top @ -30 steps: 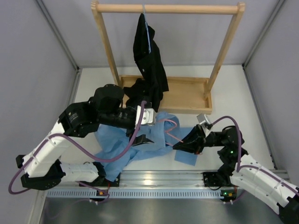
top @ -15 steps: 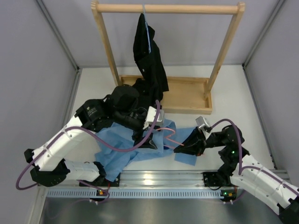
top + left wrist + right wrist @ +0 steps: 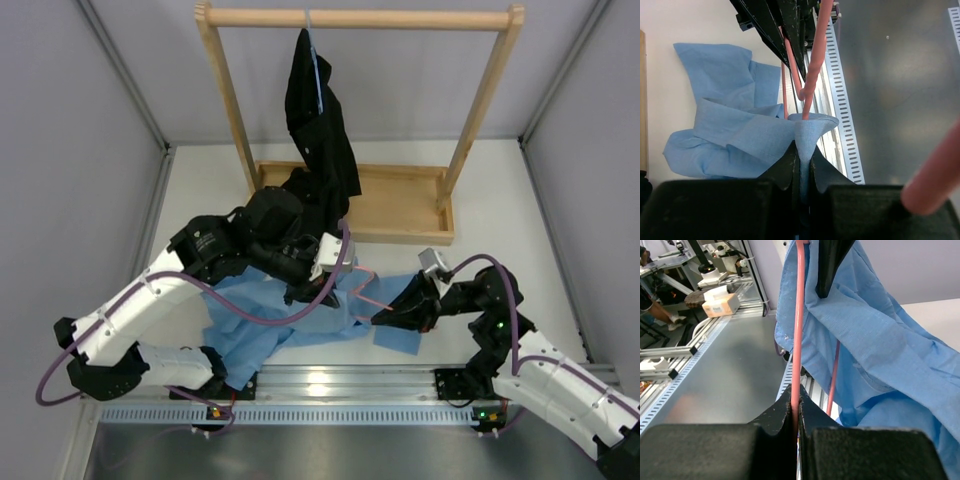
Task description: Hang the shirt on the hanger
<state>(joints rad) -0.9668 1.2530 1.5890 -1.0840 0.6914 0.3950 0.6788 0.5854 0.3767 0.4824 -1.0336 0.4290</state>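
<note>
Near edge: right gripper point(image 3: 795, 402) clamped on the pink wire of the hanger point(image 3: 798, 330); just beyond, left gripper point(image 3: 801, 160) pinched tight on a fold of the blue shirt point(image 3: 740, 135), which lies crumpled on the table point(image 3: 190, 190) against the hanger, wooden rack point(image 3: 400, 205) behind.

Left end effector point(image 3: 801, 156) and right end effector point(image 3: 795, 402) are both pinched closed.

We're in a robotics lab, inside a test cell: grey partition panels point(image 3: 90, 150) box in a white table point(image 3: 200, 190). A pair of robot arms point(image 3: 140, 300) sits bolted to a slotted aluminium rail point(image 3: 350, 380). Beyond it, benches point(image 3: 670, 352) on aluminium framing carry equipment and a small box point(image 3: 721, 304).
</note>
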